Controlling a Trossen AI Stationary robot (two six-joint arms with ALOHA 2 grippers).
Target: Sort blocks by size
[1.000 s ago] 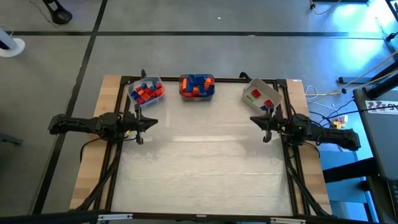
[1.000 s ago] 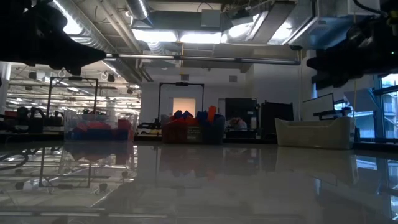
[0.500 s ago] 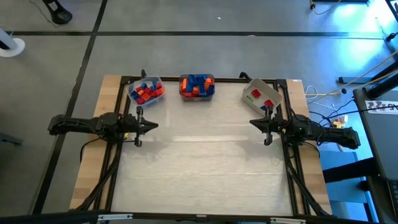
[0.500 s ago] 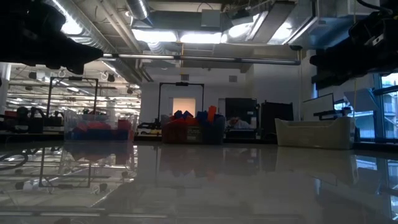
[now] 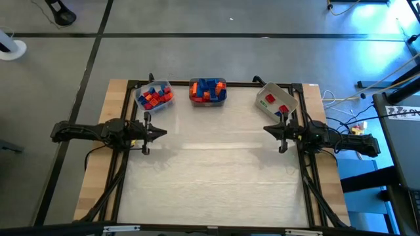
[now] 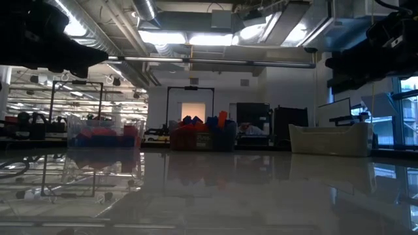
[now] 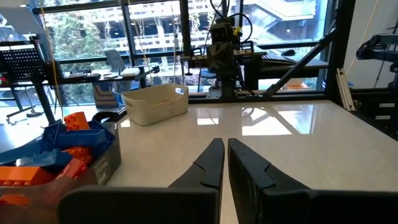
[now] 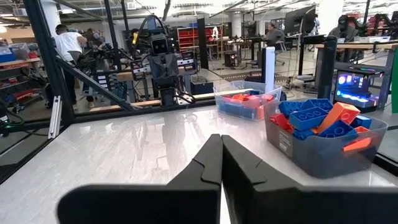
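The blocks lie in three bins along the table's far edge. A clear bin [image 5: 154, 96] holds red, orange and blue ones. A grey bin [image 5: 208, 90] holds blue and orange ones, and it also shows in the right wrist view [image 8: 323, 140]. A white bin [image 5: 275, 101] holds a few red and blue ones. My left gripper [image 5: 164, 132] is shut and empty, above the table near the clear bin, and its fingers [image 7: 211, 163] lie together. My right gripper [image 5: 266, 128] is shut and empty near the white bin, and it also shows in its wrist view [image 8: 221, 146].
The white tabletop [image 5: 216, 177] between and in front of the two arms holds no objects. A dark frame runs round the table's edges. People and workbenches show in the room beyond the table in the right wrist view.
Both grippers have drifted slightly toward the table's near edge and then kept still. Both have stayed shut. The bins and blocks have not moved.
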